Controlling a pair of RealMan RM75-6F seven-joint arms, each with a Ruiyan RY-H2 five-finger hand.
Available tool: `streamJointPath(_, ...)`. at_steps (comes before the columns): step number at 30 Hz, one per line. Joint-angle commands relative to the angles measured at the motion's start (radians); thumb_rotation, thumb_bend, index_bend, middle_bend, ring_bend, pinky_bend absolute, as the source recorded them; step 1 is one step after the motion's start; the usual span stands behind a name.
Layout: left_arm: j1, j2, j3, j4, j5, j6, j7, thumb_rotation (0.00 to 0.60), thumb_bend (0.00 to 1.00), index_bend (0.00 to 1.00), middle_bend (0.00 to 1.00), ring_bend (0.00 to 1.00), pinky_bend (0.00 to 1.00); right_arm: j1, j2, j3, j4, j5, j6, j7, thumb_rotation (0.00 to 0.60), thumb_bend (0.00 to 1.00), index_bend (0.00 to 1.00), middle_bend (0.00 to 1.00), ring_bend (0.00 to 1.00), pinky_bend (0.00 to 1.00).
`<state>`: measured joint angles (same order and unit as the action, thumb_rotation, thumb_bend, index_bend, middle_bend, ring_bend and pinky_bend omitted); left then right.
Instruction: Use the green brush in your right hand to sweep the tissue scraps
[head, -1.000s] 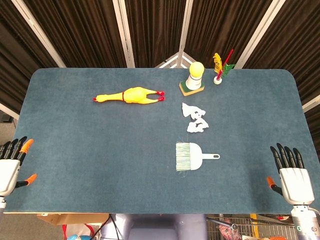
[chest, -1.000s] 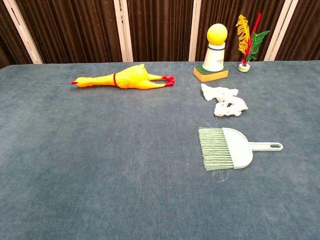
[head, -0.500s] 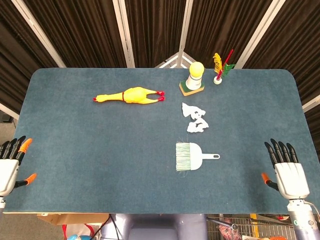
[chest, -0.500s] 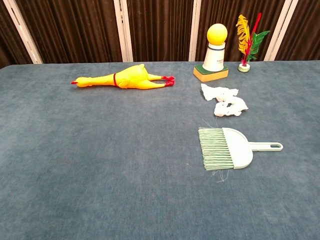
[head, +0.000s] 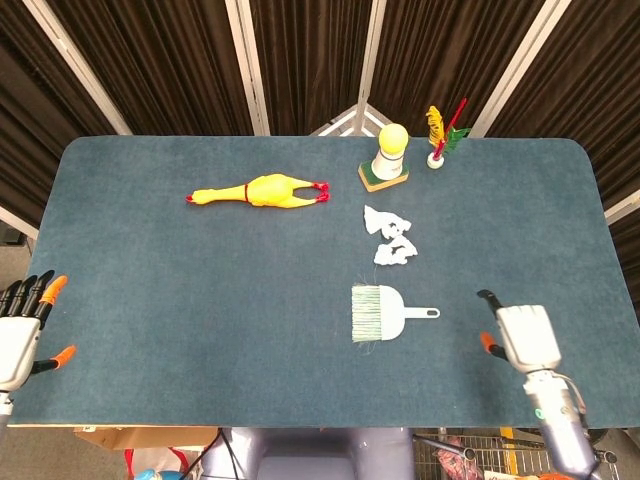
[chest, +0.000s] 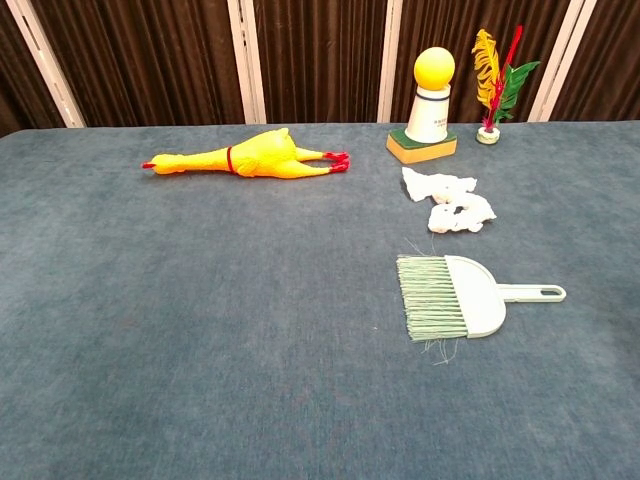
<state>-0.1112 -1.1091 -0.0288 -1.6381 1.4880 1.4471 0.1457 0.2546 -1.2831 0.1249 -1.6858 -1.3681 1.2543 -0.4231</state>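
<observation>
Right hand has come in from the right edge of the worktop toward the middle, now near the brush handle but apart from it; fingers look curled or pointed down instead of spread flat as before, nothing in them, can't tell for sure how closed. Left hand barely shifted, sits at the left edge with fingers apart, holding nothing. Neither hand shows in the chest view. Green brush lies flat where it was, bristles to the left, handle pointing right toward the incoming hand, untouched. Tissue scraps sit in a small cluster just beyond the brush, between it and the yellow-topped bottle on a sponge; none swept yet. Rubber chicken lies well to the left of the scraps, and the feather shuttlecock stands at the far edge, both unmoved. Reads as the reach phase: right hand is closing on the handle, so the grasp likely comes next, sweeping not started. Handle is thin and flat on the cloth, so pinching it off the surface could be fiddly.
</observation>
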Motion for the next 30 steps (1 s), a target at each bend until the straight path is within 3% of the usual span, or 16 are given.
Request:
streamJointPath(1,0.000,0.000,0.000,0.000,0.001,0.001,-0.003,0.600,0.00,0.00,0.00,0.00,0.02,0.060,-0.059,0.038,0.010,0.073,-0.064,-0.062,0.600,0.28,0.41,0.97,0.97,0.82)
streamJointPath(12,-0.006,0.005,0.001,0.000,-0.001,-0.012,-0.020,0.600,0.00,0.00,0.00,0.00,0.02,0.138,-0.205,0.055,0.086,0.233,-0.127,-0.176,0.600,0.28,0.42,0.97,0.97,0.82)
streamJointPath(30,-0.009,0.008,0.002,0.000,-0.004,-0.018,-0.028,0.600,0.00,0.00,0.00,0.00,0.02,0.202,-0.347,0.061,0.189,0.318,-0.132,-0.192,0.600,0.28,0.47,0.97,0.97,0.82)
